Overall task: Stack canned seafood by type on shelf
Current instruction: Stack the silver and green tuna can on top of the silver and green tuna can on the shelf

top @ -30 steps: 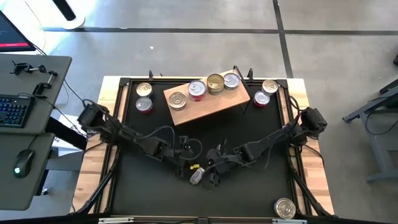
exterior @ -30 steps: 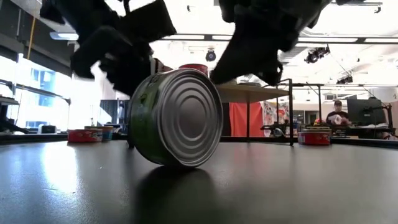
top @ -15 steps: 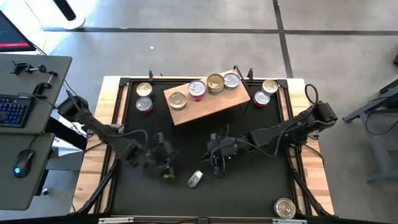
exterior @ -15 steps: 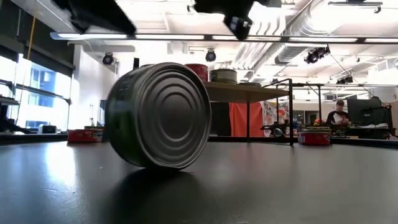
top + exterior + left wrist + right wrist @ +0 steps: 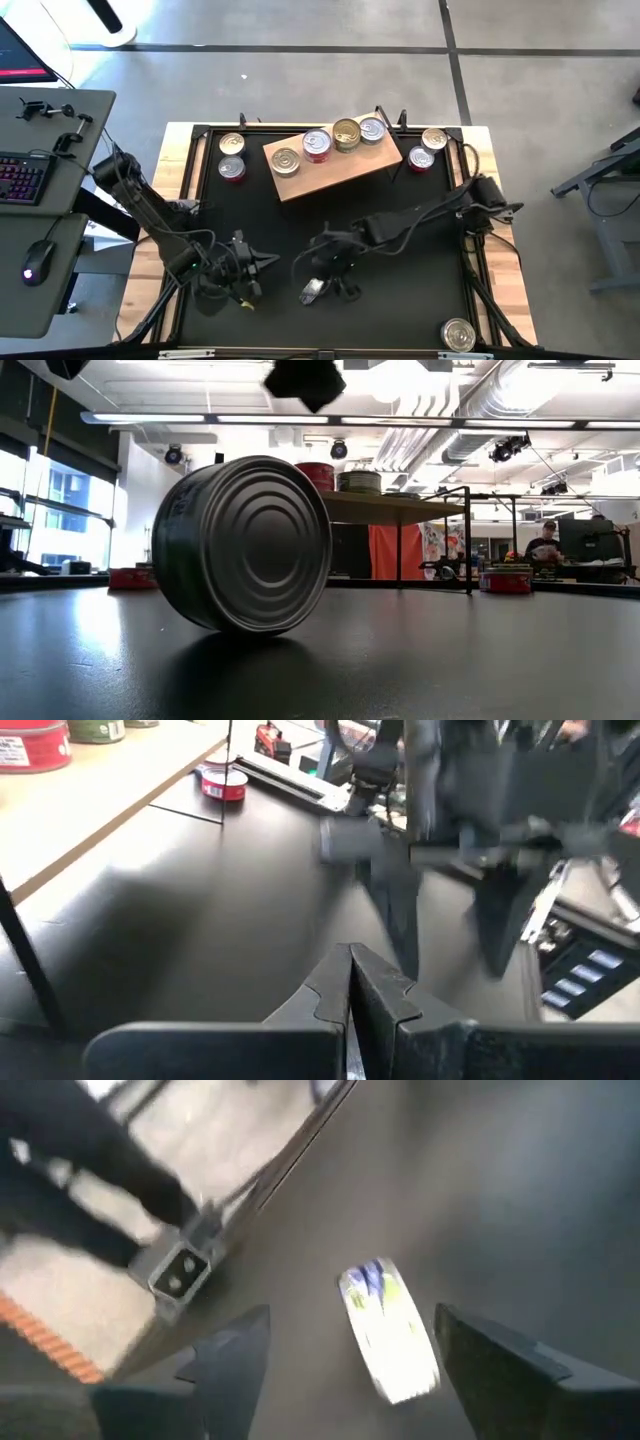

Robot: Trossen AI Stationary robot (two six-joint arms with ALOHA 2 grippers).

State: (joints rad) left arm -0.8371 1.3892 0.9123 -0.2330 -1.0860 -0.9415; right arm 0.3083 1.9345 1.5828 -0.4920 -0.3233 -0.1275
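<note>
The task looked partly done. On the shelf (image 5: pixel 331 161), a flat block of plain light wood lying at a slant near the far side of the desk (image 5: pixel 400 310), four tins stood in a single row: a gold-lidded one (image 5: pixel 285 160), one with a red side (image 5: pixel 317 144), another gold one (image 5: pixel 346 133) and a silver one (image 5: pixel 371 129). None was yet stacked on another, so the sorting by type seemed to be still ahead.

Off the shelf, two tins (image 5: pixel 231 157) waited to its left, two more (image 5: pixel 427 148) to its right, and one gold-lidded tin (image 5: pixel 458 334) stood alone at the near right corner. A sixth, the fallen tin (image 5: pixel 243 545), lay on its side in the middle of the desk, showing a dull metal end with pressed rings and a dark greenish label on its wall.

The right gripper (image 5: pixel 340 1355) hung well above this tin, its jaws spread wide and not touching it. The left gripper (image 5: pixel 350 982) was high over the near left part of the desk, well apart from the tins, jaws pressed together and empty.

The desk surface was black, smooth and a little glossy, with pale wooden strips (image 5: pixel 505 290) along its edges.
</note>
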